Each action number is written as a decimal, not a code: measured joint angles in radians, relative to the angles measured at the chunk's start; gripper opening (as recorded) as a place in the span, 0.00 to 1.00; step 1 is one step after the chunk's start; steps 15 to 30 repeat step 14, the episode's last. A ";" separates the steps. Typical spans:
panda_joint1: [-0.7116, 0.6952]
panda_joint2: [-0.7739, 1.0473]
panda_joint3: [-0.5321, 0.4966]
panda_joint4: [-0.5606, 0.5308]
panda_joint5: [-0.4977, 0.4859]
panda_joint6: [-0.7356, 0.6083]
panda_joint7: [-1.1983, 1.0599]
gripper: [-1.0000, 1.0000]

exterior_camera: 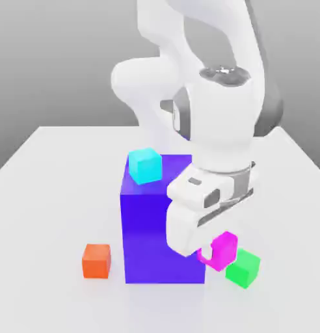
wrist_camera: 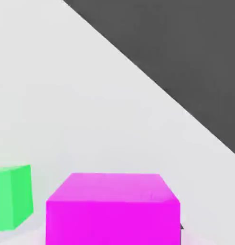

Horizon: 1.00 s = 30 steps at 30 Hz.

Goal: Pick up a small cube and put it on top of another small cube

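The small magenta cube sits at the tip of my gripper, which is shut on it, just off the big blue block's right side in the exterior view. It looks tilted and slightly off the table. In the hand view the magenta cube is very close. The small green cube rests on the table right beside and a little below the magenta one, toward the exterior view's right. The green cube also appears next to the magenta one in the hand view.
A tall blue-purple block stands right next to my hand, with a cyan cube on top of it. An orange cube lies on the white table at the exterior view's left.
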 joint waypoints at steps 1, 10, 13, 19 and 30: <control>0.021 -0.020 0.013 -0.018 -0.015 0.002 0.008 0.00; 0.061 0.133 0.038 -0.071 0.017 0.131 -0.041 0.00; 0.056 0.188 0.044 -0.069 0.028 0.182 -0.049 1.00; 0.056 0.188 0.044 -0.069 0.028 0.182 -0.049 1.00; 0.056 0.188 0.044 -0.069 0.028 0.182 -0.049 1.00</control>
